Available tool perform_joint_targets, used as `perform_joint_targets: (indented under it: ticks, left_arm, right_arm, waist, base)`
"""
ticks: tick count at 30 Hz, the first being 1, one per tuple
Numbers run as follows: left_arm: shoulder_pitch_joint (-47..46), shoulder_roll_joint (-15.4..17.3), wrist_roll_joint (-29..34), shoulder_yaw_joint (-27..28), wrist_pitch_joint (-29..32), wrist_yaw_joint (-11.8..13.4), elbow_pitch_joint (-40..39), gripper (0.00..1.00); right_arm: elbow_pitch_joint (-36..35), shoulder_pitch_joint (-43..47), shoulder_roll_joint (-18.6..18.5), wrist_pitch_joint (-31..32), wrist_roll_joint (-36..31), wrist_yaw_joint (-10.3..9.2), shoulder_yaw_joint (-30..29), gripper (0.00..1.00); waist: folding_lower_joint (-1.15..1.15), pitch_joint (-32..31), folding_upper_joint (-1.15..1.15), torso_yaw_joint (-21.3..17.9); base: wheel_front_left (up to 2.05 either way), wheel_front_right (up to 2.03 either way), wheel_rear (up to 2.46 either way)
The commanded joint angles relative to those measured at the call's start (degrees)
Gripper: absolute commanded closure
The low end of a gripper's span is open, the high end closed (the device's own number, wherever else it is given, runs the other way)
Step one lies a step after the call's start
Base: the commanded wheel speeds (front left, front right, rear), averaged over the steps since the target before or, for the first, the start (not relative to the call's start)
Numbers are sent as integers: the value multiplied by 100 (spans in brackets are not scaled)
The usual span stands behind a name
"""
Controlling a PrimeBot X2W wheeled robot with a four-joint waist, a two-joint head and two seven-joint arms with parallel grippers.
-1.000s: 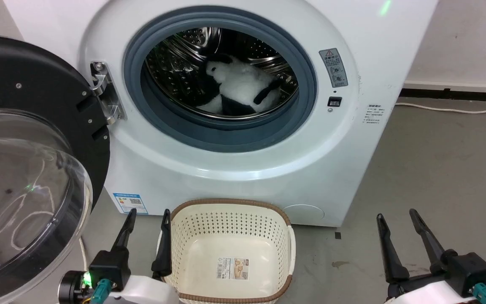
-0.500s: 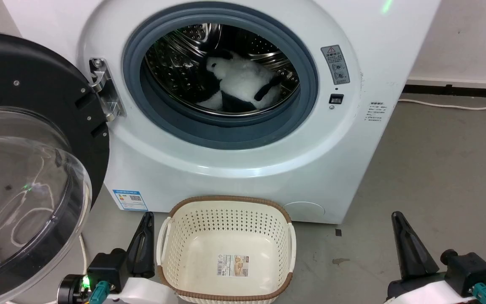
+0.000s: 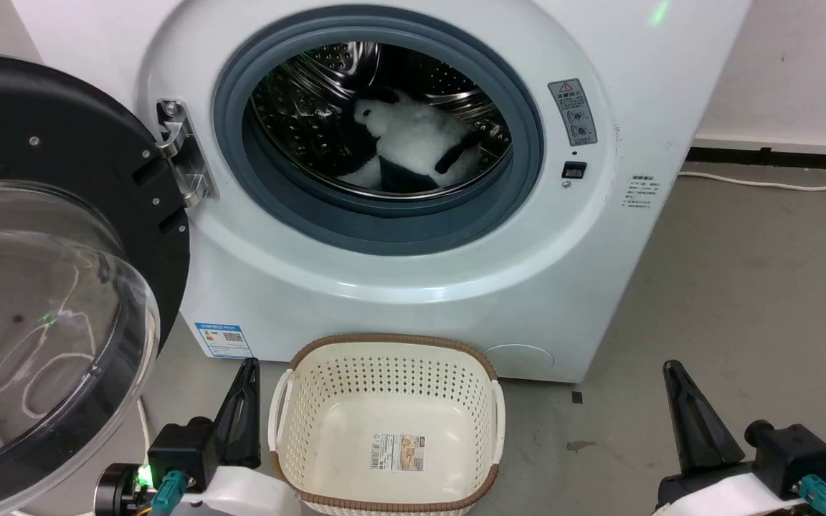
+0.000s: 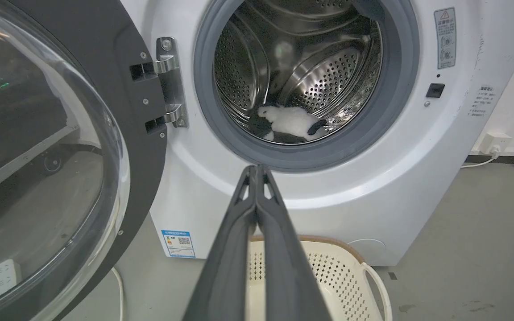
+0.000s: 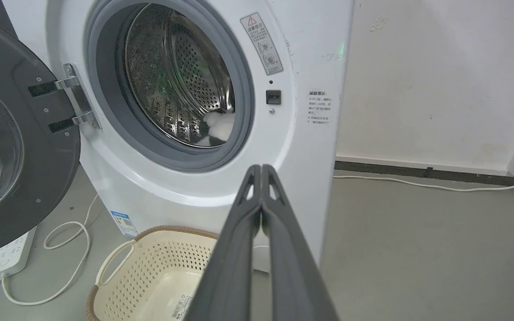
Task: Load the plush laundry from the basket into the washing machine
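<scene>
The black-and-white plush laundry (image 3: 413,147) (image 4: 286,125) lies inside the steel drum of the white washing machine (image 3: 413,287); in the right wrist view a bit of the plush laundry (image 5: 219,127) peeks past the door seal. The cream basket (image 3: 384,358) (image 4: 328,263) (image 5: 159,263) stands on the floor before the washer, holding nothing but its label sticker. My left gripper (image 3: 248,365) (image 4: 256,168) is shut, low beside the basket's left side. My right gripper (image 3: 671,369) (image 5: 261,168) is shut too, low at the right over the floor.
The washer's black-framed bubble door (image 3: 47,287) stands swung open at the left, close to my left arm. A white power strip (image 5: 9,256) and looped cable (image 5: 67,258) lie on the floor under it. Another cable (image 3: 771,186) runs along the wall at the right.
Both grippers went from open to shut about half a second ago and have stayed low. The camera has shifted slightly. The plush and basket have not moved.
</scene>
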Motion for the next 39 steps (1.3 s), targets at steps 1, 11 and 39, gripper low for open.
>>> perform_joint_targets:
  ticks: [1, 11, 39]
  left_arm:
    - [19, -1, 54, 19, 27, 21, -40, 100]
    - [30, -2, 117, 47, 156, 37, -117, 100]
    - [57, -5, 279, 118, 483, 76, -314, 100]
  right_arm:
    - [-34, -26, 0, 29, -52, -1, -8, 100]
    - [-72, -43, 0, 159, -114, -1, -17, 100]
    - [-167, -85, 0, 488, -271, -3, -40, 100]
  waist:
    - [0, -1, 0, 2]
    - [0, -19, 0, 20]
    - [0, -62, 0, 66]
  base:
    - [0, 0, 0]
    - [0, 0, 0]
    - [0, 0, 0]
